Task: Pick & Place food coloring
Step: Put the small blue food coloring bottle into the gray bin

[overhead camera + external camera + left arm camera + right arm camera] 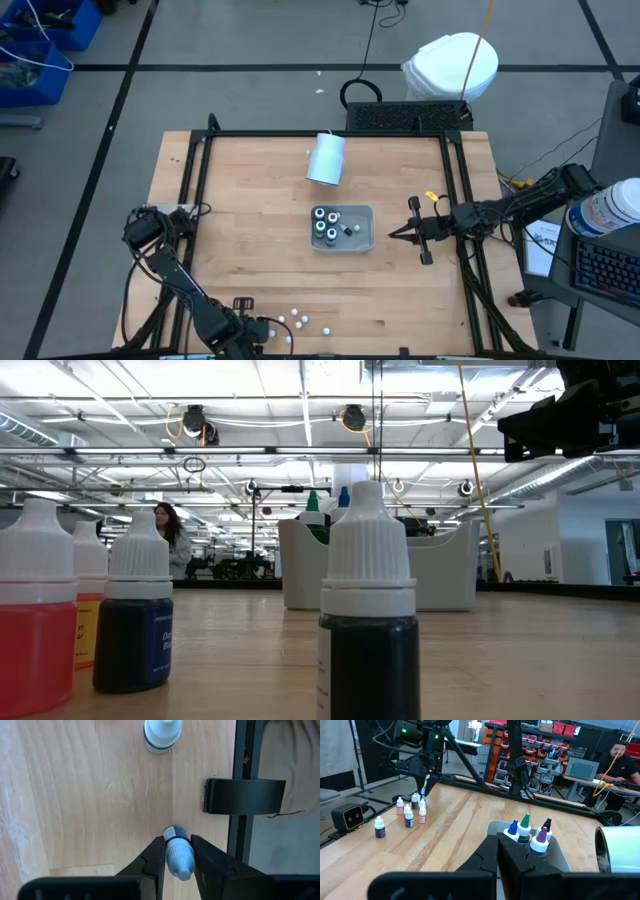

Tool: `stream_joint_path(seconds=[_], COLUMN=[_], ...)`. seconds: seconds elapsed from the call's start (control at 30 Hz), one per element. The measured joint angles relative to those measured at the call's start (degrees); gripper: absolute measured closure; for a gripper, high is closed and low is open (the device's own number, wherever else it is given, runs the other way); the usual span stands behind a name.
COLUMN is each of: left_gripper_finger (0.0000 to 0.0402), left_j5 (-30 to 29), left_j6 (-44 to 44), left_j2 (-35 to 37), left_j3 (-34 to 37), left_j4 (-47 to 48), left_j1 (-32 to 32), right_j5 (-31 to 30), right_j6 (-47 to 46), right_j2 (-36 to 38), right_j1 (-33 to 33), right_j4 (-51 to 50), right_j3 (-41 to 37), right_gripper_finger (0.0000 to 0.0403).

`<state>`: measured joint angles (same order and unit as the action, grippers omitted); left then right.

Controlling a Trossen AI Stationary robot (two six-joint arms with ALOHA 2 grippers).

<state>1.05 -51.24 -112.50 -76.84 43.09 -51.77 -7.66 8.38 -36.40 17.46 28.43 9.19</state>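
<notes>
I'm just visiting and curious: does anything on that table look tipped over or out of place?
Yes: the pale cylinder lies on its side beyond the tray. Otherwise, the left gripper holds one bottle slanted, while the other loose bottles stand upright.

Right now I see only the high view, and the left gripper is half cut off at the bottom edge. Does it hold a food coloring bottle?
Observer: Yes. In the left wrist view the left gripper is shut on a small pale-blue-capped bottle, with one finger on each side.
Operator: And the bottles in the tray, which colours are their tips?
Observer: The right wrist view shows tray bottles with blue, green, black and purple tips.
Operator: Does the right gripper carry anything?
Observer: No. Its fingers are together with nothing between them, and it waits beside the tray.
</notes>
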Motion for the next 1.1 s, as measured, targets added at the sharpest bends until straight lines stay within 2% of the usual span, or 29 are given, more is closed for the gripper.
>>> stream_joint_path(seconds=[0.37, 0.57, 0.77, 1.1], left_gripper_finger=[0.0317, 0.0317, 0.0316, 0.0316], left_j5=[-0.2, -0.3, -3.7, -4.9], left_j6=[-0.1, 2.8, 3.7, 4.2], left_j2=[0.0, 0.0, 0.0, 0.0], left_j3=[-0.2, -5.2, -10.0, -10.4], left_j4=[-0.1, 0.8, 3.2, 3.9], left_j1=[0.3, 2.2, 3.4, 3.3], right_j5=[0.0, 0.0, 0.0, 0.0], right_j6=[-0.1, -0.2, -0.1, 0.0], right_j2=[0.0, 0.0, 0.0, 0.0], right_j1=[0.0, 0.0, 0.0, 0.0], right_j4=[0.0, 0.0, 0.0, -0.4], right_j3=[0.0, 0.0, 0.0, 0.0], right_gripper_finger=[0.0403, 0.0403, 0.0403, 0.0403])
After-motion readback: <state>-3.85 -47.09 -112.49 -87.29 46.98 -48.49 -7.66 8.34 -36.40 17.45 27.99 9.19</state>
